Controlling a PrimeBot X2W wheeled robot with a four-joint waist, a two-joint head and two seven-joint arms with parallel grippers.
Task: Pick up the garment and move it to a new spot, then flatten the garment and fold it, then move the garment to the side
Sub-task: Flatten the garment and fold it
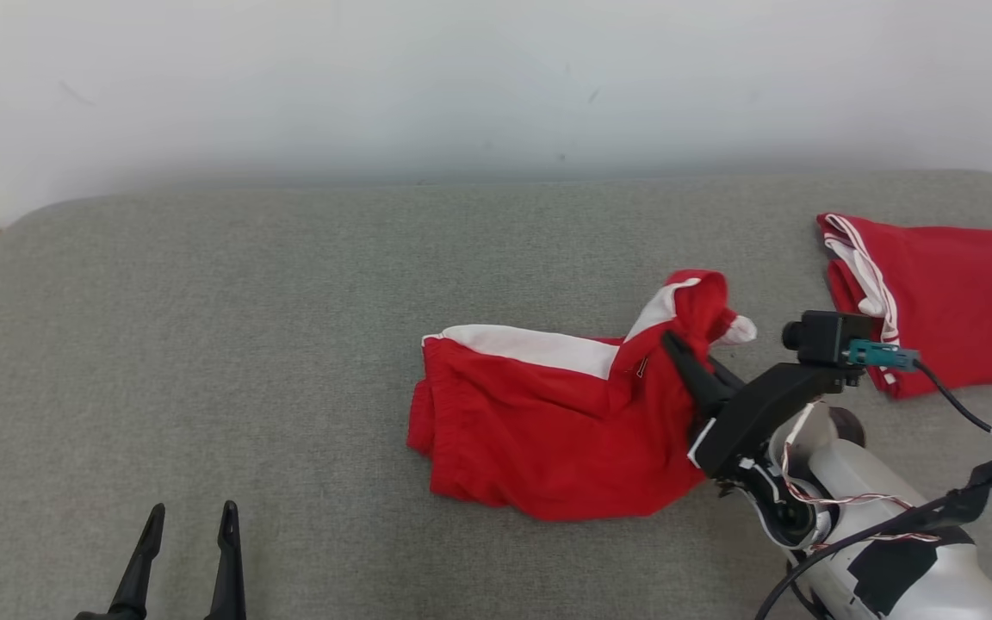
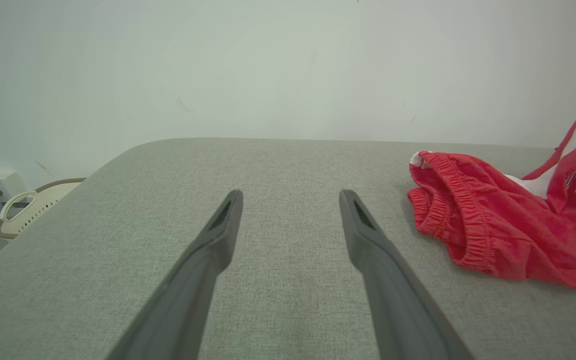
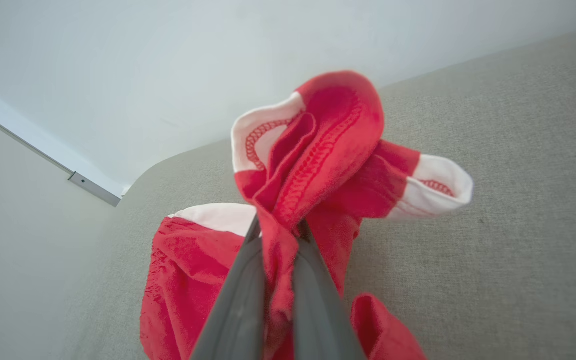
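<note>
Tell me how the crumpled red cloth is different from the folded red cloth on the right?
The crumpled red-and-white garment is bunched up; the folded red garment with striped trim lies flat and neat. The crumpled one has an end lifted, pinched in the right gripper; the folded one is untouched. Both are red with white and rest on the grey padded surface.

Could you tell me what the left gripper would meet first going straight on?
Likely the wall: the left gripper points across bare grey cushion, with the garment off to the right. Depth is unclear; it might graze the cushion first.
</note>
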